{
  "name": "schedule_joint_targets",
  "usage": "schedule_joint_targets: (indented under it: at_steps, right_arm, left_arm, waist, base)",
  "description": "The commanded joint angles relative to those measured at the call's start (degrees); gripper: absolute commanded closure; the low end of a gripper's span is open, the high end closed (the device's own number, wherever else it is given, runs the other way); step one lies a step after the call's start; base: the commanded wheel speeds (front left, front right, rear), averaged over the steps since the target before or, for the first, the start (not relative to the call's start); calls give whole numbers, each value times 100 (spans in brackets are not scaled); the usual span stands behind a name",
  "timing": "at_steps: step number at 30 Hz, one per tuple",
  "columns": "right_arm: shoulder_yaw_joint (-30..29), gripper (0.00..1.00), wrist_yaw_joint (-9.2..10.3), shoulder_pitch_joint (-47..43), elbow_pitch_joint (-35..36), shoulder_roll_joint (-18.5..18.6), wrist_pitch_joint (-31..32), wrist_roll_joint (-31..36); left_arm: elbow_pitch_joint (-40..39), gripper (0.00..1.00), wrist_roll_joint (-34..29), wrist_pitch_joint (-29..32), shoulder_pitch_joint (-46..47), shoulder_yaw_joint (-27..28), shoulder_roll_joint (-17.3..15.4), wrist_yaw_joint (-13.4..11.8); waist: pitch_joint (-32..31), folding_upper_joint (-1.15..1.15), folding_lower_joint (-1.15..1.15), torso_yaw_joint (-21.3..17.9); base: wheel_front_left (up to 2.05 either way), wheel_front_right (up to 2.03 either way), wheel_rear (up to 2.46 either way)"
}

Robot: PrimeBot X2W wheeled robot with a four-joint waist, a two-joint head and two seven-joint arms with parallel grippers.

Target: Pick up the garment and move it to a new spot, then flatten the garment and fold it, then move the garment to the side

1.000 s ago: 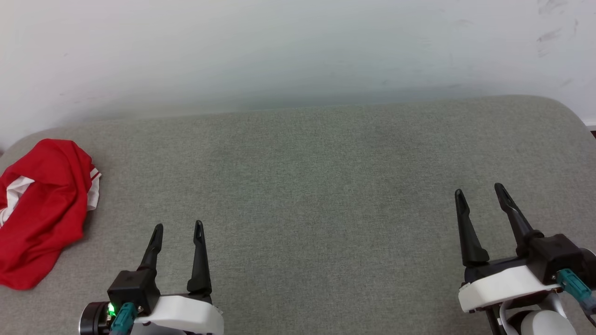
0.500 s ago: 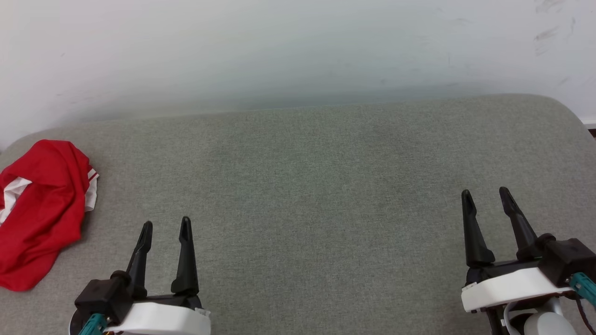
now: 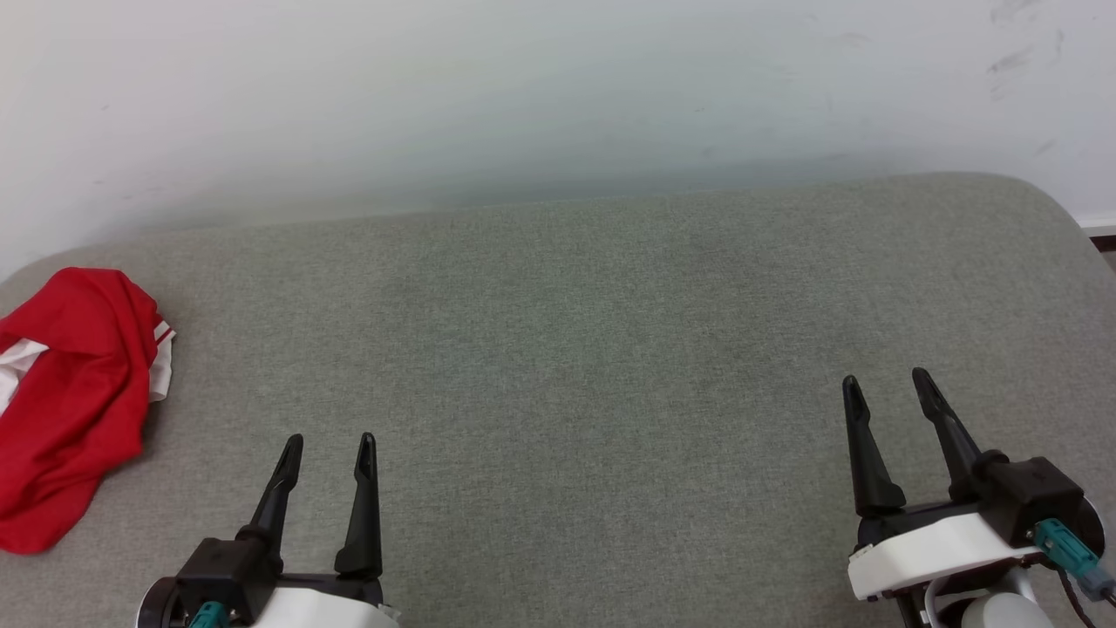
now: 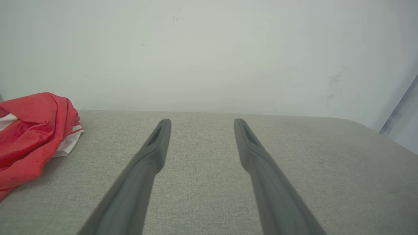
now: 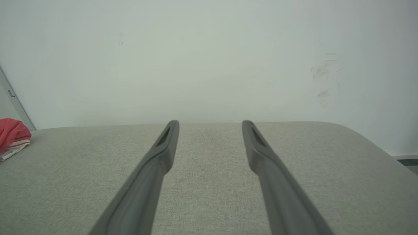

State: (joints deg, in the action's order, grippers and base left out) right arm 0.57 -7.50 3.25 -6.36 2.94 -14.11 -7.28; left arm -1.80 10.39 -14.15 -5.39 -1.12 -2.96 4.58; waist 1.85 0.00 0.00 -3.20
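- Head view: a pale wall (image 3: 523,87) backs a wide grey fabric surface (image 3: 567,331) with rounded corners. The shirt (image 3: 61,410) lies crumpled in a heap at the far left of the surface. It is red, with white sleeve cloth and striped trim showing, and part of it runs past the picture's left edge.
- Head view: the left gripper (image 3: 330,440) sits at the lower left, jaws apart and empty, near the shirt but not touching it. The right gripper (image 3: 885,378) sits at the lower right, jaws apart and empty, well apart from the shirt.
- Left wrist view: the two fingers (image 4: 153,153) point across bare fabric toward the wall, and the shirt lies to the left of their line. Judgement: the step in hand is the reach for the pick-up. Swing the left arm leftward so the heap sits between the fingers before lowering.
- Left wrist view: aim for a raised fold on the near side of the heap, not a flat edge. Close on a thick bunch so the cloth is less likely to slip during the lift.
- Right wrist view: the fingers (image 5: 156,160) stand apart over bare fabric, and the shirt shows small at the far left. Judgement: the open middle of the surface is the likely new spot. Hold the right arm clear of it during the carry, then bring it in for flattening.
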Motion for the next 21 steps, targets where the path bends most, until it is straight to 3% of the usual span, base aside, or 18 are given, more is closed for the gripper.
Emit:
schedule_joint_targets:
  at_steps: [1, 14, 21]
  right_arm:
    - [14, 0, 2, 11, -5, -11, -53, 117]
    - [42, 0, 2, 15, 2, -11, -111, 214]
    - [148, 0, 2, -87, 60, -11, -110, 182]
  left_arm:
    - [-16, 0, -100, -46, -27, -3, 9, 41]
    - [67, 0, -187, -114, -18, -29, 10, 93]
    - [191, 0, -113, -108, 32, 33, 9, 139]
  waist:
    - [5, 0, 0, -6]
    - [32, 0, 0, 7]
    - [-15, 0, 0, 304]
  base:
    - [0, 0, 0]
    - [0, 0, 0]
    - [0, 0, 0]
